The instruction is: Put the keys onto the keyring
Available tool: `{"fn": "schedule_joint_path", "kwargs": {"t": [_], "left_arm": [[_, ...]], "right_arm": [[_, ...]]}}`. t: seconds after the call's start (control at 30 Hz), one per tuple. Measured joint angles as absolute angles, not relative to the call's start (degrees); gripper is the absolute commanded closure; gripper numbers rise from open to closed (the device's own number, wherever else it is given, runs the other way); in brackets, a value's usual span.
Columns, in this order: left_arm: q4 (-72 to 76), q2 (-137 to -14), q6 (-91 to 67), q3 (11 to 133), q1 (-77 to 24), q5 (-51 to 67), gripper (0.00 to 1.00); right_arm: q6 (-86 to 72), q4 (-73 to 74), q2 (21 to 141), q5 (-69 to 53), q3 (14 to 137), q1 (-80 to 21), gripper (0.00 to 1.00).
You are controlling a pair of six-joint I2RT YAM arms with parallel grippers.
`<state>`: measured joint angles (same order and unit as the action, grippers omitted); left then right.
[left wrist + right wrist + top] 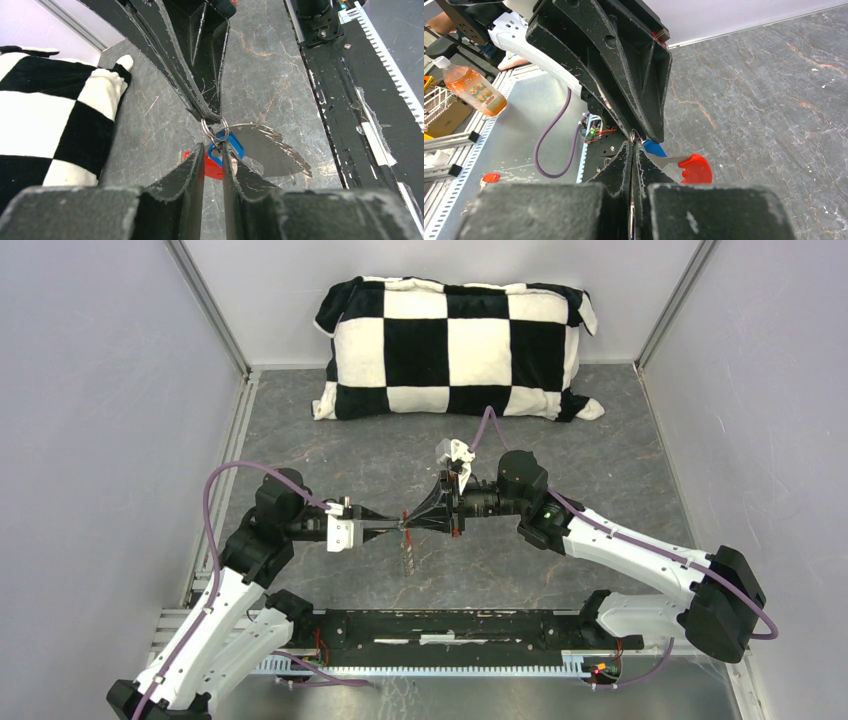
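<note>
My two grippers meet tip to tip above the middle of the table. My right gripper (414, 523) (632, 145) is shut on the thin silver keyring (215, 131), which hangs from its tips (212, 119). My left gripper (394, 529) (214, 148) is closed to a narrow gap on the blue-tagged key (231, 148) right under the ring. Several silver keys (272, 150) fan out to the right, and a red-tagged key (695, 169) hangs with them. In the top view the bunch of keys (408, 558) dangles below both grippers.
A black-and-white checkered pillow (455, 345) lies at the back of the grey table, about a forearm's length beyond the grippers. A black rail (450, 635) runs along the near edge. White walls close both sides. An orange bottle (471, 87) stands off the table.
</note>
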<state>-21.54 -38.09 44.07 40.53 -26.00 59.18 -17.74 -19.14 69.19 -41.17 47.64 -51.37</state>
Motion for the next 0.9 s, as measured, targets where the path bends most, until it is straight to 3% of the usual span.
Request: {"fn": "schedule_joint_path", "kwargs": {"t": [0.33,0.9], "left_arm": [[-24.0,-37.4,49.8,40.5,-26.0,59.9,0.92],[-23.4,-32.1,64.6,36.7,-26.0,60.3,0.95]], "right_arm": [[-17.8,-19.0,69.2,-41.2,47.3,-51.4,1.0],[-19.6,-21.1,69.2,-41.4,46.2,-51.5,1.0]]}}
